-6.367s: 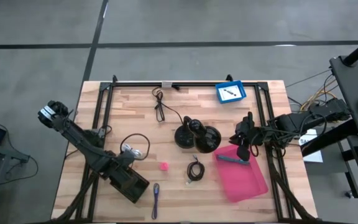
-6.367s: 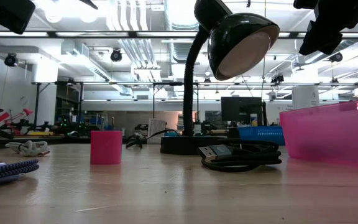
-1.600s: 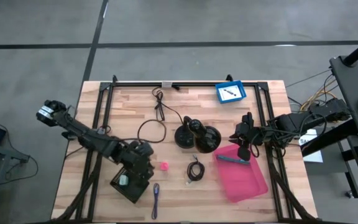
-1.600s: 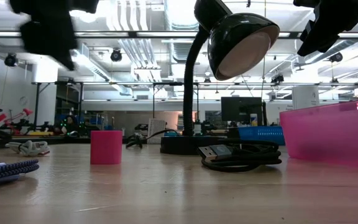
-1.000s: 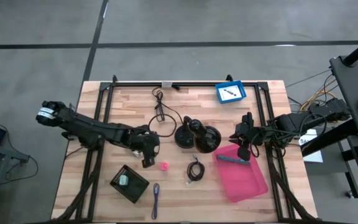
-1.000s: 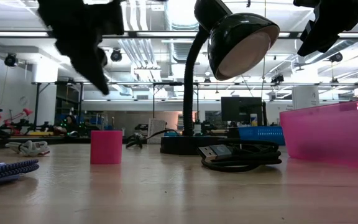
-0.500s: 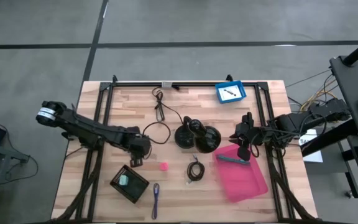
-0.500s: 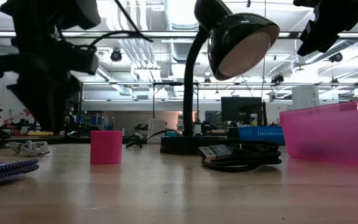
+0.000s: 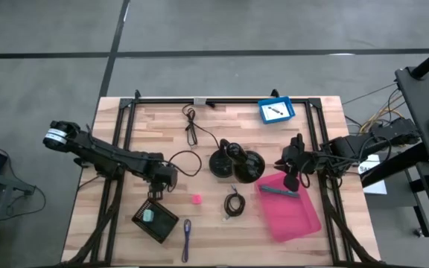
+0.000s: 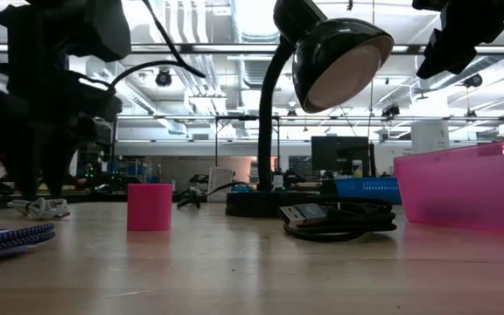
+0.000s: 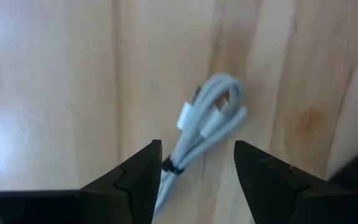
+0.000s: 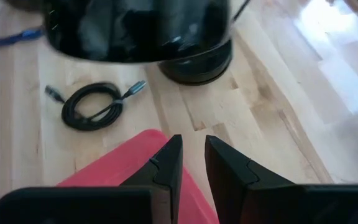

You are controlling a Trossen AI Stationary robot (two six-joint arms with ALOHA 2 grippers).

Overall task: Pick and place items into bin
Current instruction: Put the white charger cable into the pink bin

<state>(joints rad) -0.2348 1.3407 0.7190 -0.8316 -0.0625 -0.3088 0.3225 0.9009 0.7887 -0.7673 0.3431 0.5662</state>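
Now the left gripper [image 9: 157, 190] is seen low over the wooden table [image 9: 155, 134], its fingers [image 11: 132, 177] spread apart with nothing held between them. In the left wrist view a bundled white cable [image 11: 207, 127] lies on the wood directly beneath, framed by the gap between the two fingers. Just beside that gripper, toward the table's front edge, a black bin [image 9: 156, 219] is set, with a pale item [image 9: 148, 216] lying inside it. A pink cylinder [image 9: 196, 199] is found between the black bin and the coiled black cable [image 9: 234, 203], and a purple pen [image 9: 187, 237] rests near the front edge. The black desk lamp [image 9: 237, 164] stands at mid-table. Over on the other side, the right gripper [image 9: 292, 177] is held above the pink bin [image 9: 293, 212], its fingers [image 12: 166, 165] only narrowly parted and gripping nothing; a teal marker [image 9: 278, 191] lies in that bin.
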